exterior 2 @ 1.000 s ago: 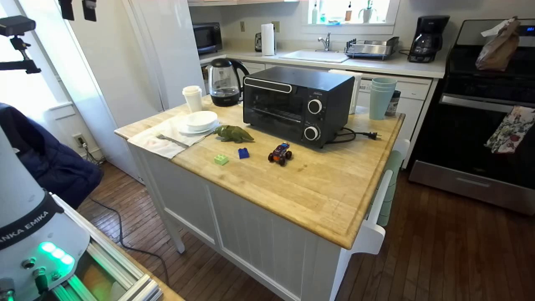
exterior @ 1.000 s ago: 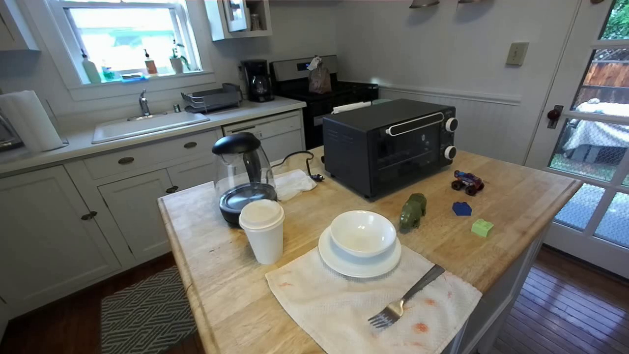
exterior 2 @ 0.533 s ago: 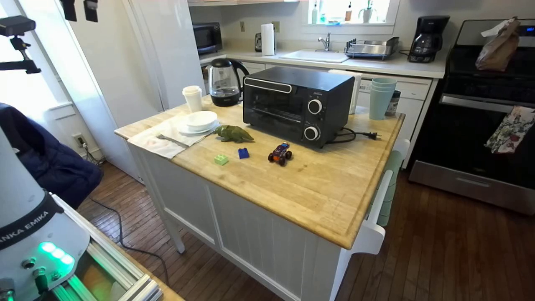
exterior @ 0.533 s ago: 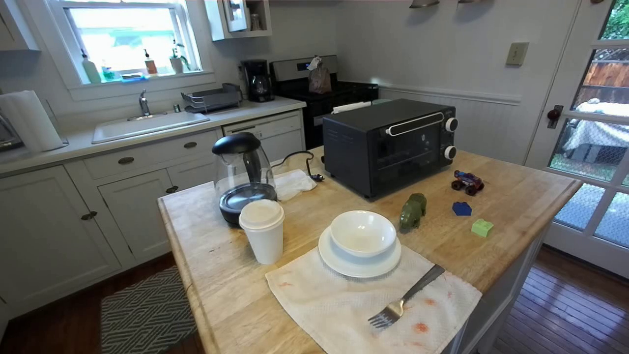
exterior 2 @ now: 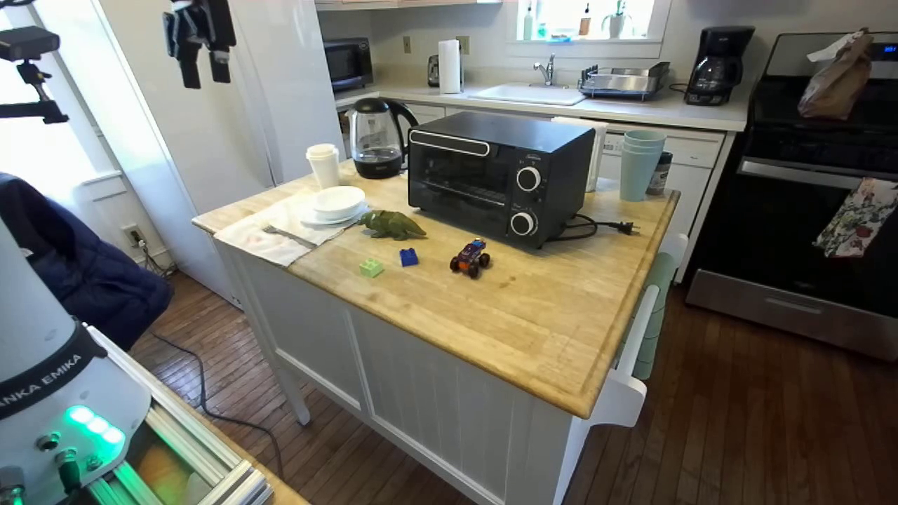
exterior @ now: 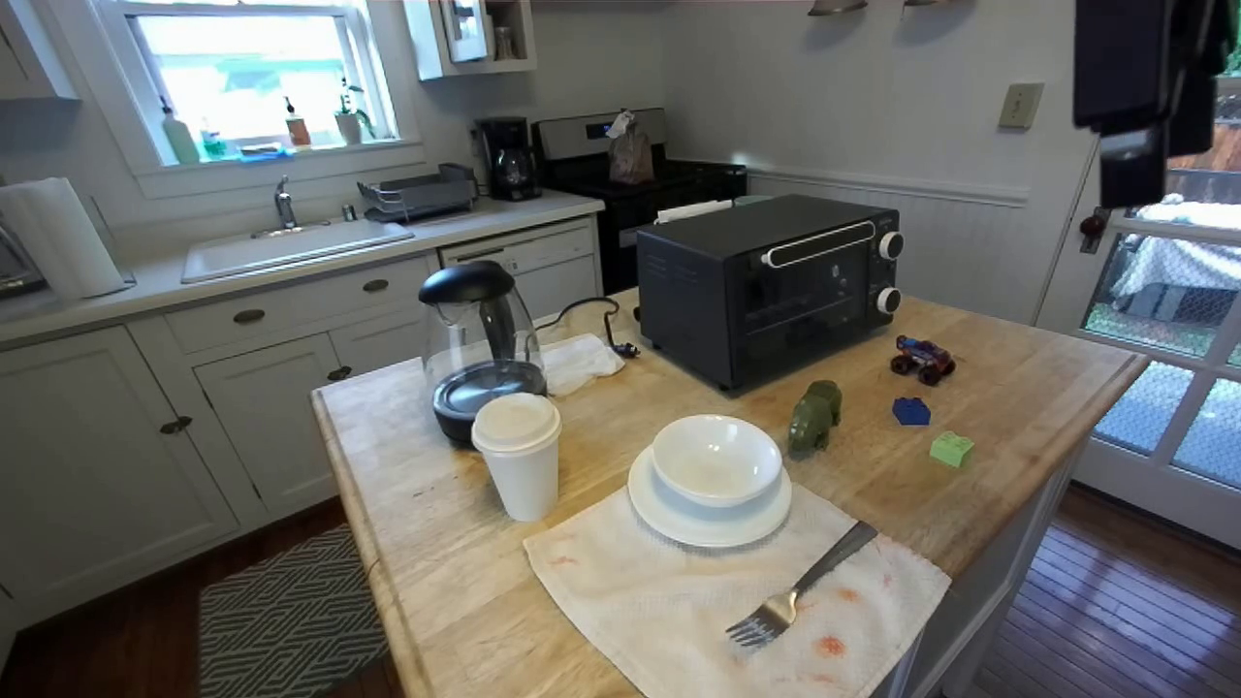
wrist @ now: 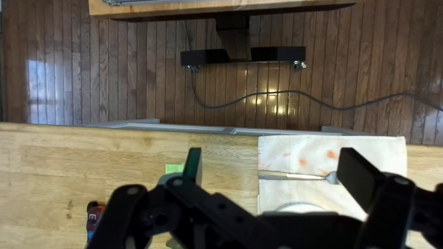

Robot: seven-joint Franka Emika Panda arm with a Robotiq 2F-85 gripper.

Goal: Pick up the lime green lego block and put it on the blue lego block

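Observation:
The lime green lego block [exterior: 951, 449] lies on the wooden tabletop near its edge, studs up, and shows in both exterior views. Close by, apart from it, is the blue lego block [exterior 2: 409, 257], on the toaster oven's side of it. In the wrist view the lime green lego block [wrist: 173, 168] peeks out just left of the left finger [wrist: 191, 164], while the blue one is hidden, apparently behind the gripper's linkage. My gripper [exterior 2: 205, 78] hangs high above the table, fingers pointing down. Its jaws stand wide apart with nothing held between them [wrist: 271, 152].
A toy truck [exterior: 922, 360] and a dark green toy animal [exterior: 815, 417] flank the blocks. Behind stands the black toaster oven [exterior 2: 491, 182]. A white bowl [exterior: 717, 460], a fork [exterior: 803, 586] and a stained cloth [exterior: 620, 591] lie nearby, with a white cup [exterior: 519, 465] and kettle [exterior: 485, 359] beyond.
My gripper has come down and to the right in an exterior view, showing more of itself. It has also entered at the top right where an exterior view had no gripper. The blocks are unmoved.

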